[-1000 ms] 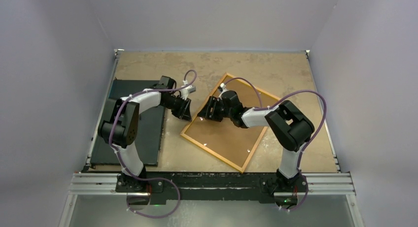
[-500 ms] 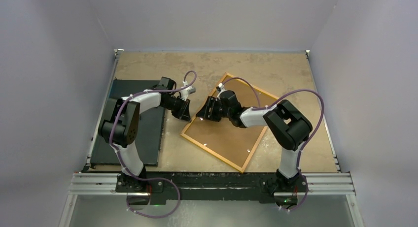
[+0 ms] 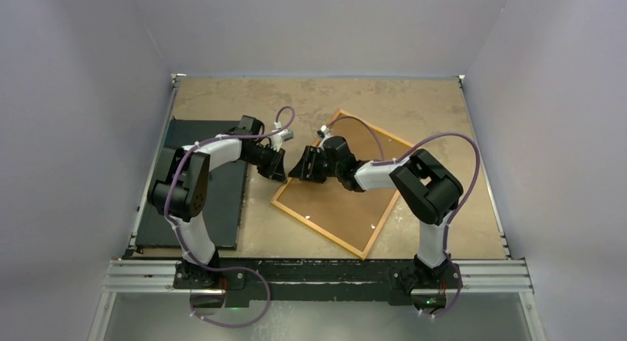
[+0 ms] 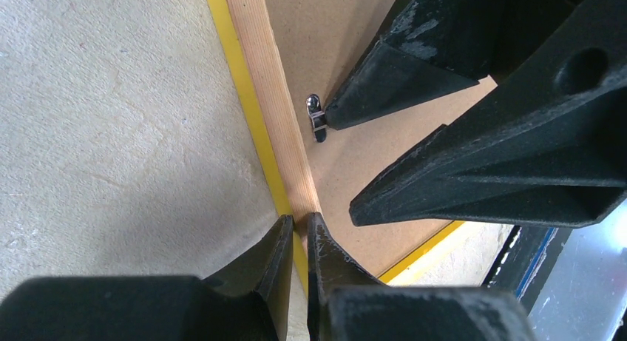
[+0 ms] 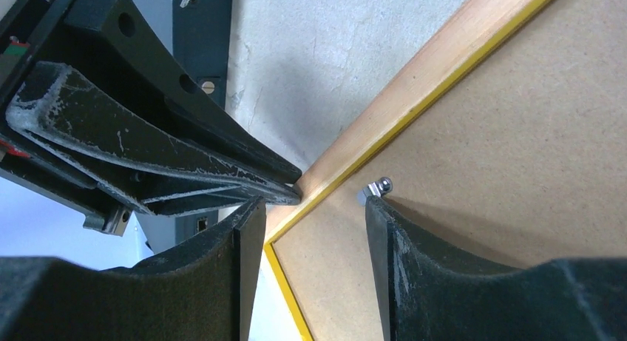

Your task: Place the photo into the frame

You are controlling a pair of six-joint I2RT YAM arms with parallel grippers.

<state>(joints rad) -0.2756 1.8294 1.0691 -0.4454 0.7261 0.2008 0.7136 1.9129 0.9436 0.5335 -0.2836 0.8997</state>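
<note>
The left gripper [image 4: 299,226] has its fingers drawn almost together, tips set down on the wooden rail of the frame [image 4: 259,75] close to a corner; whether they nip the yellow lip or only press on it cannot be told. The right gripper [image 5: 312,206] stands part-open and holds nothing. One fingertip is against the small metal turn clip [image 5: 378,186] and the other is over the rail, just beside the left tips. The frame lies face down on the table [image 4: 111,134], with its brown backing board [image 5: 517,134] uppermost. A black board [image 3: 228,208] lies well apart at the left. The photo shows in no view, and whether it sits beneath the backing cannot be told.

Likely step: swivelling the clip while the left tips steady the rail.

Hazards, as judged:
- The clip is small and rounded, so a fingertip pushing slightly off-centre could ride over it and scrape the backing
- A sideways push on the clip could turn the whole frame on the table if the left tips hold by pressure alone and skid off the rail
- The two grippers work very near each other, so a wide sweep of the right finger could strike the left one
</note>
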